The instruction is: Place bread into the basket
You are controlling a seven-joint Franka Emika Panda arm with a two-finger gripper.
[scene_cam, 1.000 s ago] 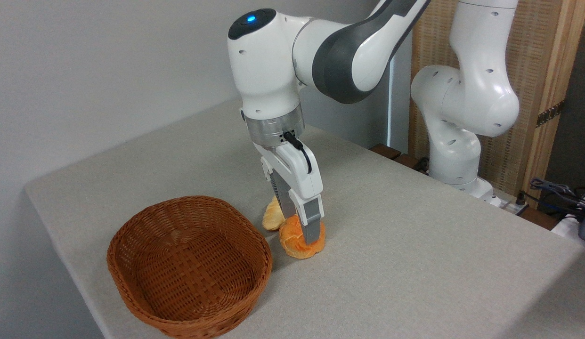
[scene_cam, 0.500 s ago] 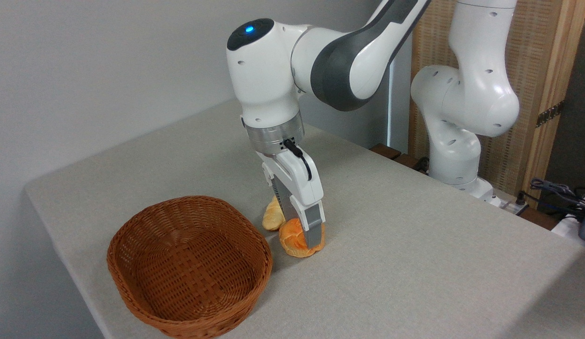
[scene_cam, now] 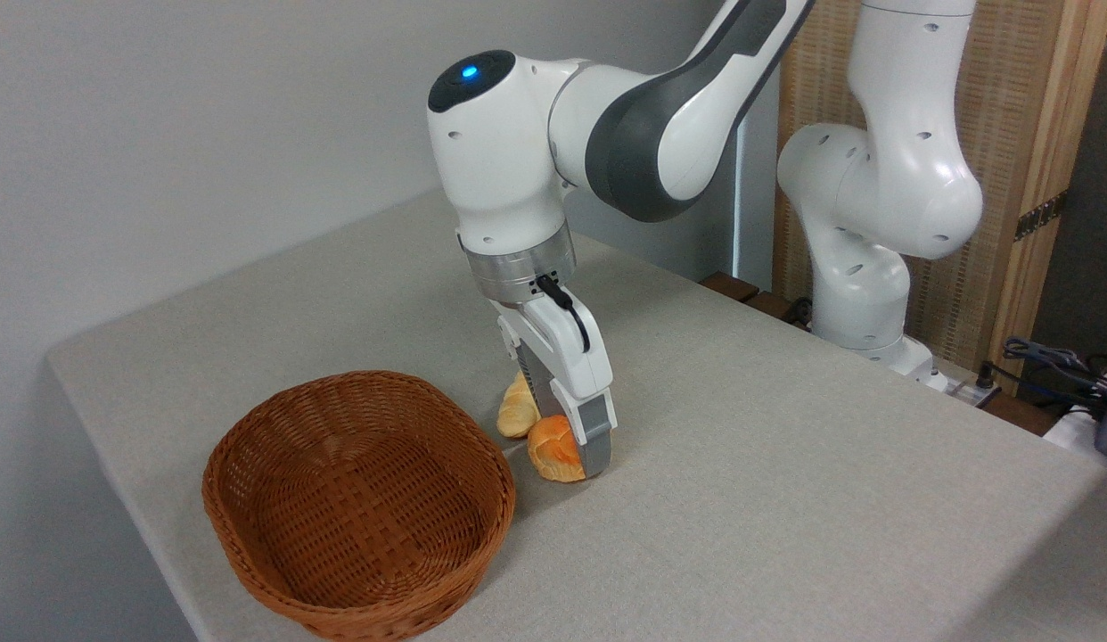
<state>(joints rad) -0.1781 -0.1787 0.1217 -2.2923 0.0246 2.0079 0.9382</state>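
Note:
The bread [scene_cam: 552, 452], a small orange-golden knotted bun, rests on the grey table just right of the basket. My gripper [scene_cam: 573, 448] reaches down over it, and its open fingers stand on both sides of the bun. The near finger [scene_cam: 594, 441] is at the bun's right side. The far finger is mostly hidden behind the bun. The bun is not squeezed between them. The basket [scene_cam: 250, 428] is oval reddish-brown wicker, stands at the table's front left, and holds nothing.
A paler yellow twisted loaf [scene_cam: 515, 412] lies right behind the bun, partly hidden by the gripper. The table's left edge [scene_cam: 117, 481] runs close by the basket. The arm's white base [scene_cam: 865, 294] stands at the back right, with cables [scene_cam: 1053, 366] beyond.
The gripper has sunk a little lower over the bun and its fingers are still open. The bun, which bulged past the near finger before, no longer does. Basket and pale loaf have not moved.

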